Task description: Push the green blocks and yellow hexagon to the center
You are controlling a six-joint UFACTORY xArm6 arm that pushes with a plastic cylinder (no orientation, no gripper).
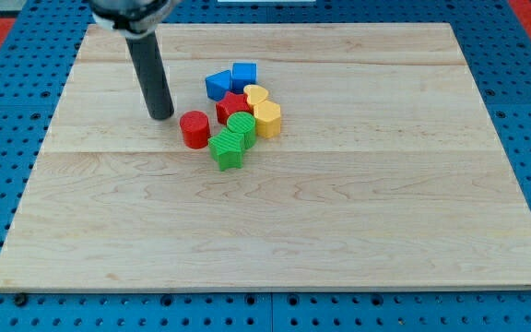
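The green blocks (pixel 233 140) sit touching at the board's centre, the yellow hexagon (pixel 266 116) against them at two o'clock. My tip (pixel 161 115), a bare rod holding nothing, stands at ten o'clock from them, just beside the red cylinder (pixel 194 128).

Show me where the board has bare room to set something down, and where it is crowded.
Bare: the wooden board right of the yellow hexagon, everything below the green blocks, and the left side beyond my tip. Crowded: the cluster of blue blocks, red blocks, yellow and green.
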